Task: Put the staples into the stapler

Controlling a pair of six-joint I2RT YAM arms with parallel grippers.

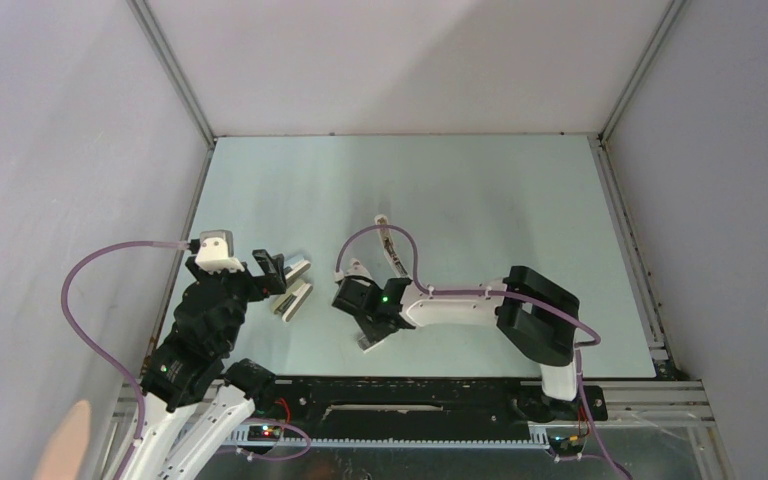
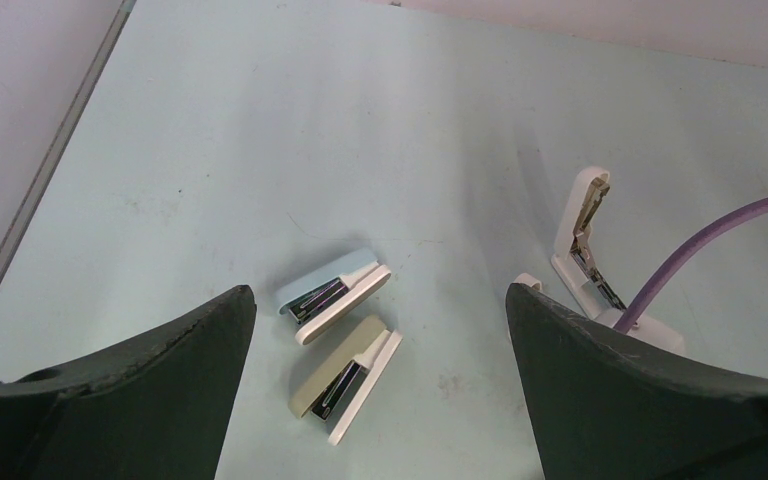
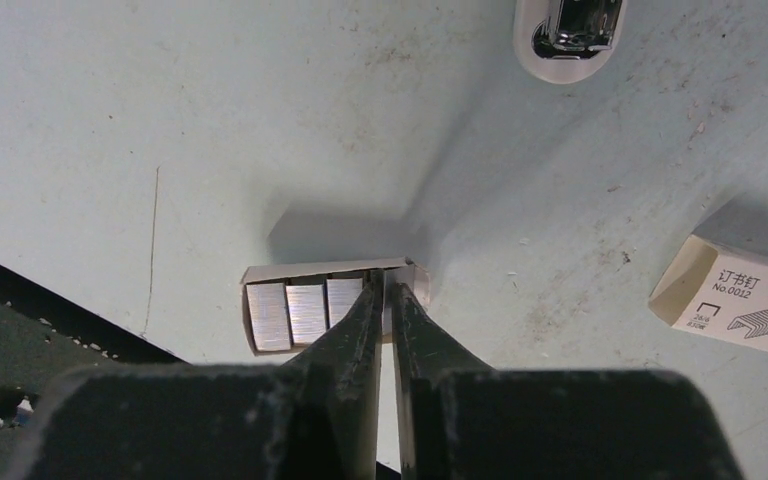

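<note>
Plainly, stapler [image 2: 580,215] gapes open — white, metal-channelled.

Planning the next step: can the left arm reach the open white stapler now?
Probably yes: the left gripper is open, though two other staplers lie between it and the stapler, and a purple cable runs beside it.

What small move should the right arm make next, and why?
Probably lift the right gripper straight up a little. Its fingers are nearly closed at the right end of the tray, seemingly pinching one strip of the staples. The stapler lies open, ready to receive it.
</note>
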